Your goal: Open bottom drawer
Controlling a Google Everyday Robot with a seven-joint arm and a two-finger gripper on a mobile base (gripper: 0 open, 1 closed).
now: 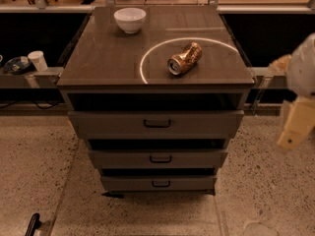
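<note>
The bottom drawer (158,183) is the lowest and narrowest of three grey-brown fronts on the cabinet (108,63). It has a small dark centre handle (161,184), and a dark gap shows above its front. None of its inside shows. My gripper (294,126) is a cream-coloured piece at the right edge. It hangs in the air to the right of the cabinet, a little higher than its top, and touches nothing.
A white bowl (130,19) and a tipped gold can (185,58) lie on the cabinet top. The middle drawer (158,159) sits above the bottom one. A paper cup (37,60) stands on a shelf at the left. Speckled floor (34,171) surrounds the cabinet.
</note>
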